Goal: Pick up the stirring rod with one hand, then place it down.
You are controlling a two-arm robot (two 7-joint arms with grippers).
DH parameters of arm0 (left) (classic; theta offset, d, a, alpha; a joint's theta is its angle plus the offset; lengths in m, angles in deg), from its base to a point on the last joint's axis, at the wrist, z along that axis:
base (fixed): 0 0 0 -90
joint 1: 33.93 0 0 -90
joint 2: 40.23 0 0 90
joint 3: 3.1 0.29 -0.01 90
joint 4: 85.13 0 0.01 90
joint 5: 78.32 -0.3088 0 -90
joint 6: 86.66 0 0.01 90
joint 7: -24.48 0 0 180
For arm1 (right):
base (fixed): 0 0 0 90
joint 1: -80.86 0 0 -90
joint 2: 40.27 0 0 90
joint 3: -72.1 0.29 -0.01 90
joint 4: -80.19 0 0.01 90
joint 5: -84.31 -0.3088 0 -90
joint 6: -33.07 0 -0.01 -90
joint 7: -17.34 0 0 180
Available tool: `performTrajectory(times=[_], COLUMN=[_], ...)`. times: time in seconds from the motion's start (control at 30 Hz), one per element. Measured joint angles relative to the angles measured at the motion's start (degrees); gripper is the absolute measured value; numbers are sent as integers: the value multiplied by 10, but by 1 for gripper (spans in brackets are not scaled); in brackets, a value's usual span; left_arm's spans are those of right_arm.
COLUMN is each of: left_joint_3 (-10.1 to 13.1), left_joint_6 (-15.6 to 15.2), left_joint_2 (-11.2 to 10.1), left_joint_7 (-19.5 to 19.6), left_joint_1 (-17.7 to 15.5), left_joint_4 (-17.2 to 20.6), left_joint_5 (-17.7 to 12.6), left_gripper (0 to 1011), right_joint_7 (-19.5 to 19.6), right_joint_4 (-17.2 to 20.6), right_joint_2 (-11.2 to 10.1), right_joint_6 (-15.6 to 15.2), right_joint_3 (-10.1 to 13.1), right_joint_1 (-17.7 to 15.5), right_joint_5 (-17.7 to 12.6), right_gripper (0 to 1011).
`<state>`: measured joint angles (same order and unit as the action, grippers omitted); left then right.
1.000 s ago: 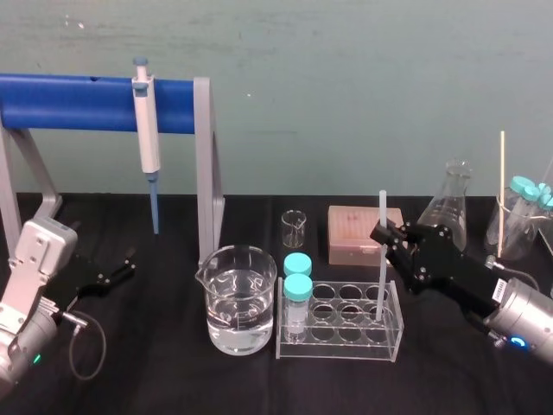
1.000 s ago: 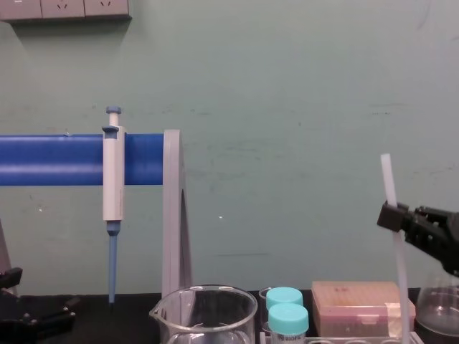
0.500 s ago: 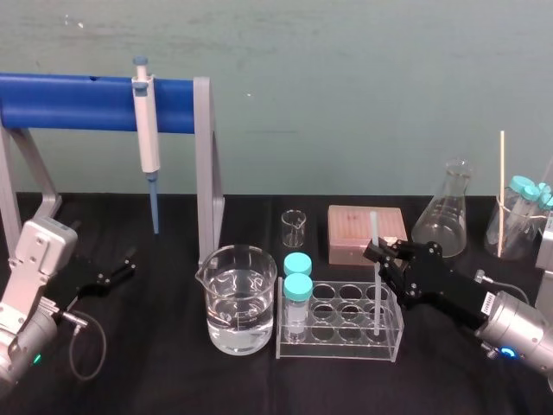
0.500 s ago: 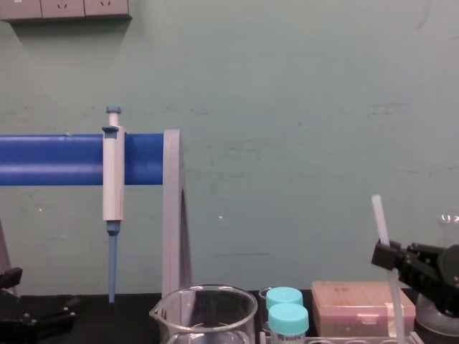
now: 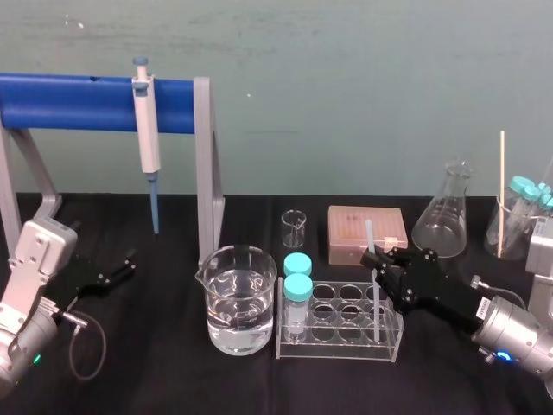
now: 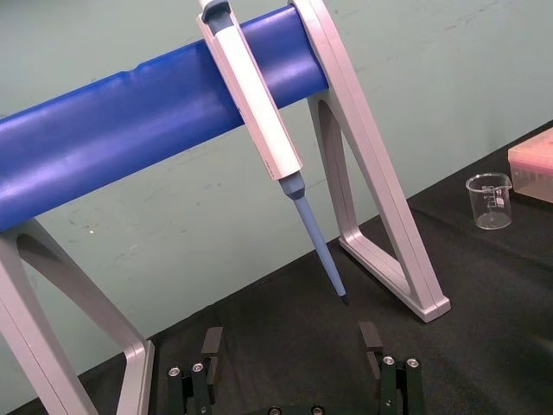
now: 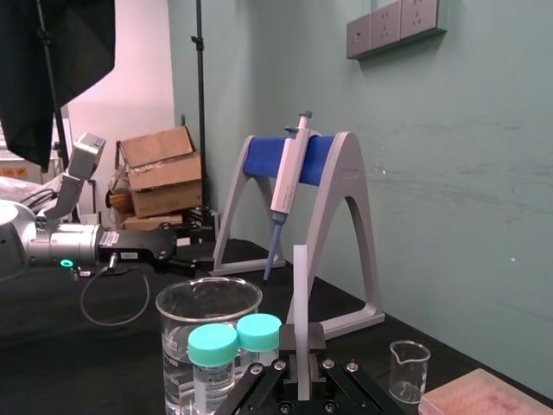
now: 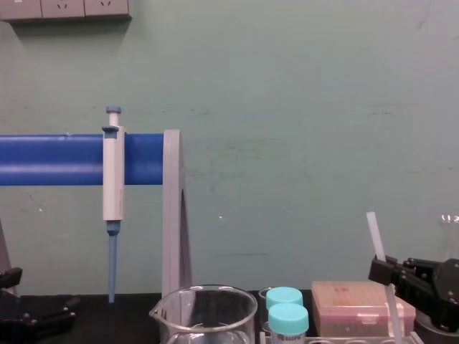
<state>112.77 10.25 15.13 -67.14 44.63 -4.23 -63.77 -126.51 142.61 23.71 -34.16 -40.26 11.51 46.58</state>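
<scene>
The stirring rod (image 5: 370, 235) is a thin translucent-white stick standing nearly upright, its lower end down in a right-end well of the clear tube rack (image 5: 339, 333). My right gripper (image 5: 378, 259) is shut on the rod about halfway up, reaching in from the right. From the chest, the rod (image 8: 374, 233) rises above the right gripper (image 8: 384, 271). The right wrist view has the rod (image 7: 300, 285) pinched between the black fingers (image 7: 278, 373). My left gripper (image 5: 117, 270) rests open at the far left, holding nothing (image 6: 291, 346).
A water-filled beaker (image 5: 235, 298) and two teal-capped tubes (image 5: 297, 290) stand left of the rod. Behind are a small beaker (image 5: 294, 227), a pink tip box (image 5: 354, 232) and a conical flask (image 5: 442, 220). A pipette (image 5: 147, 138) hangs on the blue stand (image 5: 69, 102).
My right gripper has come down and slightly left with the rod, so the rod's lower end sits deeper in the rack. The left arm has not moved.
</scene>
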Motion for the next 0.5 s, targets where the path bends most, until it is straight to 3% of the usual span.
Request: performTrajectory(times=[0.5], left_joint_3=[0], left_joint_6=[0], left_joint_2=[0], left_joint_7=[0], left_joint_1=[0], left_joint_4=[0], left_joint_5=[0], left_gripper=[1000], right_joint_7=[12], right_joint_4=[2], right_joint_2=[-1], right_joint_6=[1], right_joint_3=[0], right_joint_1=[-1], right_joint_5=[11], right_gripper=[69])
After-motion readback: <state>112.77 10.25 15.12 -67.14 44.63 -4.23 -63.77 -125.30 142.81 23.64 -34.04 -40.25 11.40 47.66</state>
